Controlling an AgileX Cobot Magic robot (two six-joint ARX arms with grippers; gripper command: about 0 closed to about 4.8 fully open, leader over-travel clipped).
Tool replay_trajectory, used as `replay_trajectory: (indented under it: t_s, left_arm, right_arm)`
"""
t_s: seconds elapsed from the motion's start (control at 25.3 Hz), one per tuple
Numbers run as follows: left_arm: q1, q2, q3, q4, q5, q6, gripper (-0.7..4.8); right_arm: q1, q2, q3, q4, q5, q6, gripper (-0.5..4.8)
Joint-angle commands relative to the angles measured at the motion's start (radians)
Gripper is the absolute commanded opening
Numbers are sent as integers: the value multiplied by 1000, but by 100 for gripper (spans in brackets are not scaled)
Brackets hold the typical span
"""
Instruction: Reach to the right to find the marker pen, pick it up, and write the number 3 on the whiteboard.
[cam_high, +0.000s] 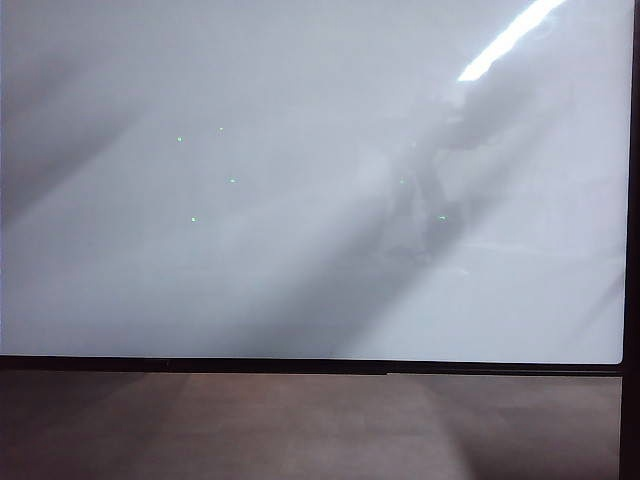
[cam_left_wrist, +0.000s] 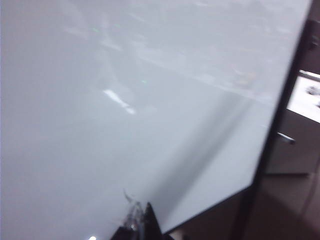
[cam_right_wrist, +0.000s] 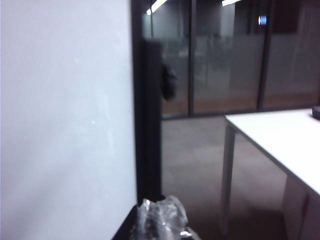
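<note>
Right wrist view: right tool (cam_right_wrist: 161, 220) low in shot, clenched, grasping nothing that shows, tips wrapped in crinkled clear film. Just beyond it, the whiteboard (cam_right_wrist: 60, 125) and its black frame (cam_right_wrist: 136, 100); farther out to the side, a white surface (cam_right_wrist: 270, 135) on pale legs, then glass partitions (cam_right_wrist: 225, 60) at the back of the room.

Left wrist view: only a dark sliver of the left tool (cam_left_wrist: 142, 225), hovering near the board's lower corner; released or clenched, cannot tell.

Exterior view: neither arm visible, only bare glossy board, no number 3 on it yet.

Marker pen in none of the three views, so still to be found, presumably off past the frame on the right side.

Judged by its kind: light, stiff, smooth-barrelled, so apt to slip or roll between hard tips. Best taken across the middle of the barrel, squarely, writing tip left free and clear of the film. Firm clench needed, since pressing on the board will push the pen back through the grip.
</note>
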Motion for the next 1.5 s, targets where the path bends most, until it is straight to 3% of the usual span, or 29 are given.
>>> replay_trajectory:
  t_s: [0.04, 0.2, 0.24, 0.32, 0.51, 0.67, 0.75, 0.79, 0.83, 0.87, 1.03, 1.14, 1.5]
  left_arm:
    - [-65, 50, 68, -39, 1, 16, -5]
    - [-71, 61, 82, -50, 11, 15, -5]
    - [-71, 61, 82, -52, 6, 15, -5]
    - [-71, 61, 82, -50, 4, 16, -5]
    - [-71, 63, 82, -56, 1, 16, -5]
    - [-71, 63, 82, -24, 8, 15, -5]
    - [-71, 63, 84, -21, 8, 15, -5]
    - [-71, 63, 85, -21, 8, 15, -5]
    - [-71, 63, 85, -22, 8, 15, -5]
    - [-71, 63, 85, -22, 9, 15, -5]
    - [-71, 63, 85, -22, 34, 15, -5]
    - [-71, 63, 85, -22, 34, 16, -5]
    - [-71, 63, 84, -21, 26, 16, -5]
  right_arm:
    - [-87, 44, 9, 20, -109, 27, -5]
    - [-154, 120, 9, 43, -117, 19, -5]
    - [-181, 170, 9, 79, -176, 20, -5]
    - [-195, 267, 8, 186, -266, 19, -5]
    - [-185, 525, 8, 460, -274, 21, -5]
    - [-186, 760, 8, 666, -401, 21, -6]
    - [-186, 834, 8, 706, -401, 27, -5]
    - [-186, 852, 9, 712, -400, 33, 35]
    - [-186, 880, 9, 726, -396, 33, 213]
    - [-185, 895, 9, 735, -397, 32, 278]
    - [-186, 978, 19, 843, -409, 32, 278]
    - [-187, 1078, 92, 851, -474, 32, 278]
    - [-186, 1251, 288, 850, -510, 32, 274]
